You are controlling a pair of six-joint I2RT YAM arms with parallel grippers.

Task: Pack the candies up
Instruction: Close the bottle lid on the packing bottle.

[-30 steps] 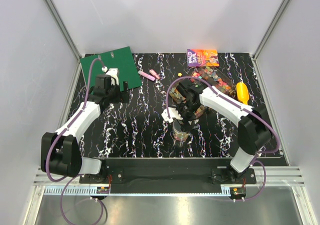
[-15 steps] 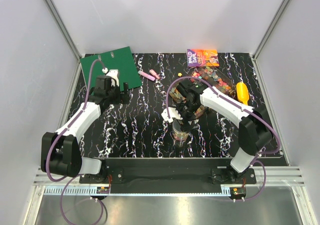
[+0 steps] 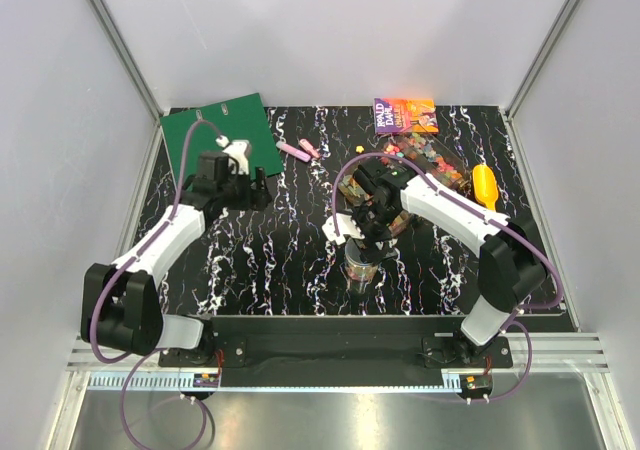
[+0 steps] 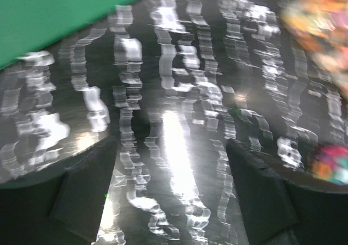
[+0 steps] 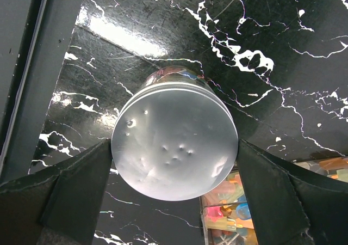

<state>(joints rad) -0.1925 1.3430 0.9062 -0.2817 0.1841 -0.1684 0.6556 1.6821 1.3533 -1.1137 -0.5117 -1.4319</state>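
A clear glass jar [image 3: 362, 267] with candies inside stands front centre on the table. My right gripper [image 3: 366, 232] hangs over it. In the right wrist view the right gripper [image 5: 175, 147] is open over the jar's round silver lid [image 5: 174, 158], one finger at each side. More candies [image 3: 432, 158] lie in a clear tray [image 3: 452, 178] at the back right, also in the right wrist view [image 5: 231, 212]. My left gripper [image 3: 250, 185] is open and empty over bare table; the left wrist view [image 4: 171, 144] is blurred, with candies [image 4: 321, 16] at its top right.
A green board [image 3: 222, 130] lies at the back left. Pink highlighters [image 3: 298, 150] lie behind the centre. A purple and orange book [image 3: 405, 116] lies at the back. A yellow scoop [image 3: 484, 185] lies right of the tray. A loose yellow candy [image 3: 359, 150] lies by the tray.
My left gripper has swung right, off the green board and toward the table's middle. My right gripper has stayed over the jar.
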